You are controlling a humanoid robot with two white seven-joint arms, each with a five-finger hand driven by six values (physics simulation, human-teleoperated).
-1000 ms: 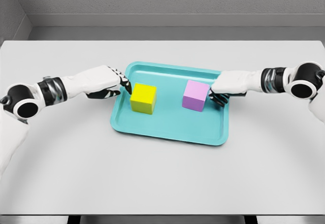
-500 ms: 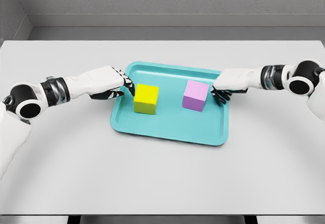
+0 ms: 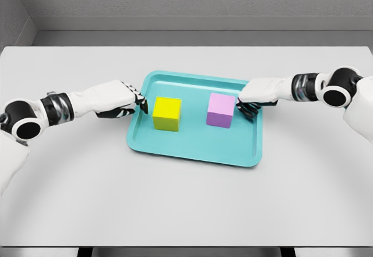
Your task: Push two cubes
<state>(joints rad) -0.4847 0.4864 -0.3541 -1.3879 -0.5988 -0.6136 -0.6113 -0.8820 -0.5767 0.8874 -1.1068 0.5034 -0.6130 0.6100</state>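
two cubes sit inside one shallow teal rectangular tray [image 3: 192, 152] at the centre of the frame, on a plain white table [image 3: 186, 204]. the solid yellow cube [image 3: 166, 113] stands in the left half of the tray, its top face brighter than its front. the solid pale purple cube [image 3: 221, 110] stands in the right half, level with the yellow one and clearly apart from it, with bare tray floor between them. both rest flat and upright.

two white arms reach in, one from each side. the left hand [image 3: 119, 98] lies over the tray's left rim, its dark fingers [image 3: 141, 102] loosely curled and holding nothing, tips just beside the yellow cube's left face; whether they touch it cannot be told. the right hand [image 3: 259, 94] lies over the right rim, its fingers [image 3: 244, 109] likewise curled on nothing, tips against or just beside the purple cube's right face.
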